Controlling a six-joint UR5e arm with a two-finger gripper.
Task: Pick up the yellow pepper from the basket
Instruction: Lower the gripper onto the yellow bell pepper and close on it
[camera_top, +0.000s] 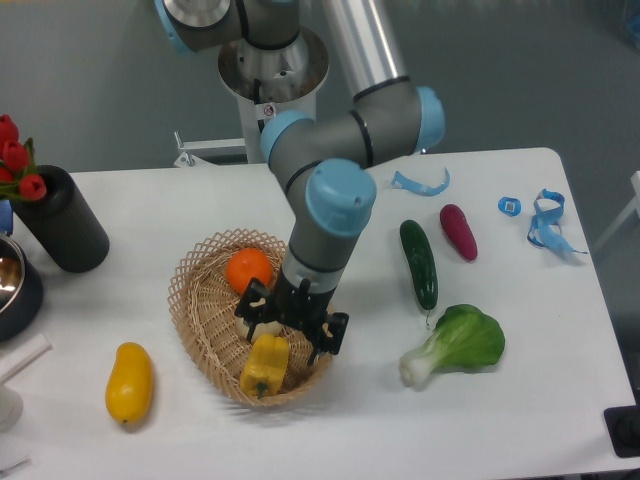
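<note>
The yellow pepper (264, 367) lies in the near end of the oval wicker basket (196, 320), stem end toward the front. My gripper (292, 326) hangs open just above the basket, its two black fingers spread to either side of the pepper's upper end. Nothing is held between them. An orange (247, 270) sits at the far end of the basket, and a pale round fruit behind the pepper is mostly hidden by the gripper.
A smooth yellow oval fruit (130, 381) lies on the table left of the basket. A cucumber (419, 263), a purple eggplant (459, 231) and a leafy green (458, 342) lie to the right. A black vase (62, 220) with red tulips stands far left.
</note>
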